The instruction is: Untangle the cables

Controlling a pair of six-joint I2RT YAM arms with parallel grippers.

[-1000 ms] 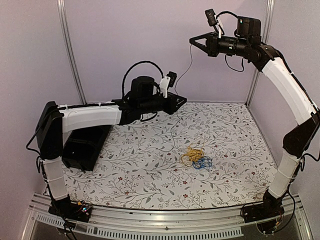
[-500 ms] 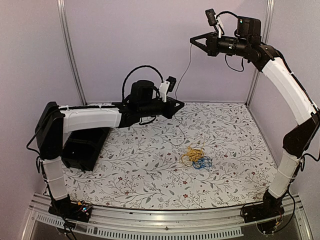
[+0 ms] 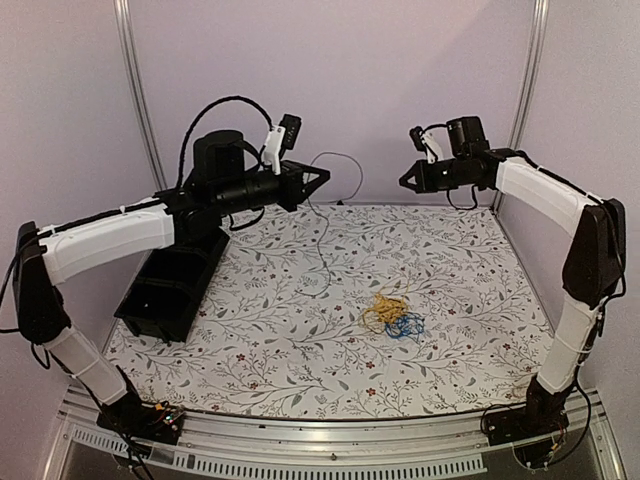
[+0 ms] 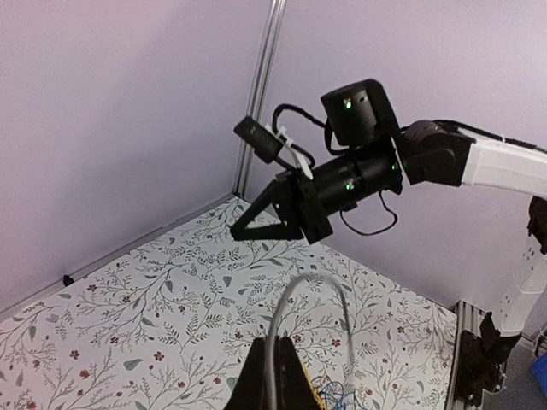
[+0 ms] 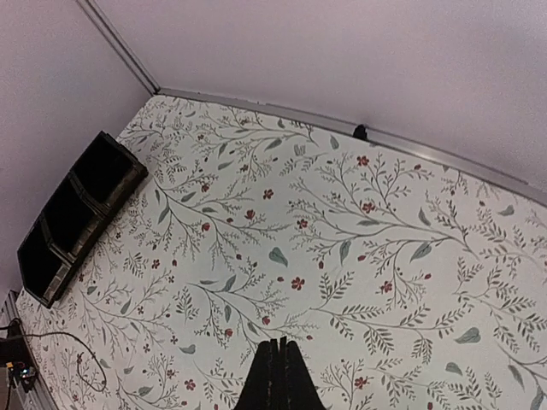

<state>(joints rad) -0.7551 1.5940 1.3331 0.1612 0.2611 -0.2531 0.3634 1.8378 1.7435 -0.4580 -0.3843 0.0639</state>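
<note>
On desk (image 3: 470, 260), near middle, tangle (image 3: 392, 315) lying: yellow and blue cables knotting together, touching. Cream cable (image 4: 272, 346) hanging from left fingers (image 3: 324, 180), looping above them and trailing down toward tangle; its low end is free. Left fingers clamping cream cable, raised over far desk. Right fingers (image 3: 404, 183) pressing together, holding nothing, facing left fingers, well apart. Judging: 1 of 3 cables fully out; 2 remaining to separate.
</note>
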